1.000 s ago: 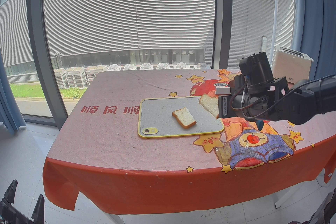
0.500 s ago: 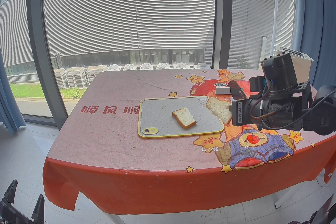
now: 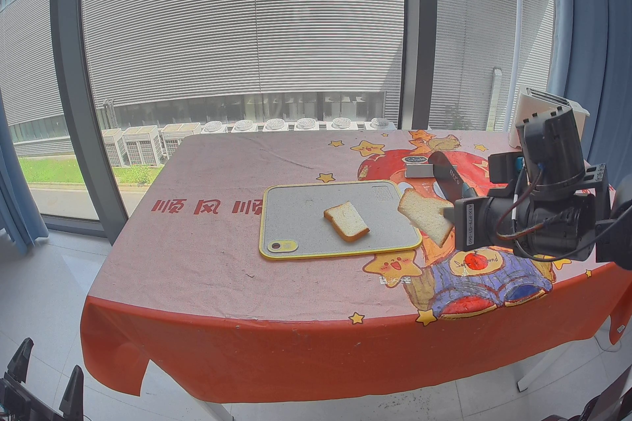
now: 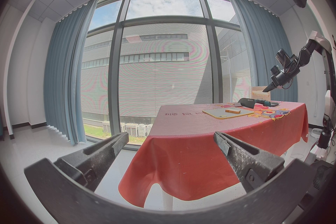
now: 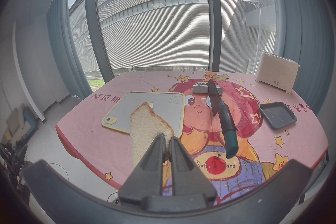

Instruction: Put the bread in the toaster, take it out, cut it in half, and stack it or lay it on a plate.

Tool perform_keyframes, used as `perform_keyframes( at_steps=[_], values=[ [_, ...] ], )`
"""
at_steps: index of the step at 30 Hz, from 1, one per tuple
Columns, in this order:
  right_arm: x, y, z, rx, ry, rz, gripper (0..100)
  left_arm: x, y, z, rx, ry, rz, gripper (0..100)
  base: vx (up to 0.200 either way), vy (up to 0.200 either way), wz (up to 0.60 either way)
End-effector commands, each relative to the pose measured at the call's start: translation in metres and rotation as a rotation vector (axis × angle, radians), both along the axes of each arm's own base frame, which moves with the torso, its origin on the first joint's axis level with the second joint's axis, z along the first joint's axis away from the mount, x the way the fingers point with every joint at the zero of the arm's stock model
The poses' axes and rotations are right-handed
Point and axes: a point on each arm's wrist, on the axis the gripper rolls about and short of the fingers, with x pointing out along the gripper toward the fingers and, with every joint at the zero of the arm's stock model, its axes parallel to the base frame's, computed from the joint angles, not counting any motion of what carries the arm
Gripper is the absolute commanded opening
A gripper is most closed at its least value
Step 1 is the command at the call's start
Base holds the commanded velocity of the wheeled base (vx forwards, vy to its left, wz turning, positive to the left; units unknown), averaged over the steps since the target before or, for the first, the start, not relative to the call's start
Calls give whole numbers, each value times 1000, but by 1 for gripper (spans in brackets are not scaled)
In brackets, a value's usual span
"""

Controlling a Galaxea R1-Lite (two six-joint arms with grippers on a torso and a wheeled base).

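My right gripper (image 3: 451, 220) is shut on a half slice of bread (image 3: 426, 215), holding it in the air just past the right edge of the grey cutting board (image 3: 299, 225). In the right wrist view the held bread (image 5: 146, 128) stands upright between the fingers (image 5: 157, 151). The other half slice (image 3: 346, 221) lies on the board. The white toaster (image 3: 534, 113) stands at the table's far right, and a dark square plate (image 5: 278, 114) lies in front of it. My left gripper (image 4: 168, 146) hangs open, low and well to the left of the table.
A knife (image 5: 222, 114) with a dark blade and teal handle lies right of the board, its tip on a small grey rest (image 5: 205, 88). The tablecloth's front and left areas are bare. Windows stand behind the table.
My right gripper has carried the bread half rightward and slightly nearer, from over the board's right edge to just beyond it. The half on the board has not moved.
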Motion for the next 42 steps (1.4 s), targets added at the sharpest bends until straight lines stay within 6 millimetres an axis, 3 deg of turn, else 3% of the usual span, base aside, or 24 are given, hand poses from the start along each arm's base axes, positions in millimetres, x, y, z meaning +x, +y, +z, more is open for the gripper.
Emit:
perform_keyframes(
  at_steps=[1, 16, 24, 42],
  values=[
    [-14, -9, 3, 13, -8, 2, 0, 0, 0, -5, -1, 1, 0, 100, 0, 0, 0],
    [-45, -31, 2, 26, -10, 13, 0, 0, 0, -5, 0, 1, 0, 100, 0, 0, 0],
    [-62, -37, 18, 64, -69, 33, 0, 0, 0, -5, -1, 1, 3, 100, 0, 0, 0],
    [-67, -37, 16, 60, -71, 48, 0, 0, 0, -5, -1, 1, 9, 100, 0, -11, 0]
  ],
)
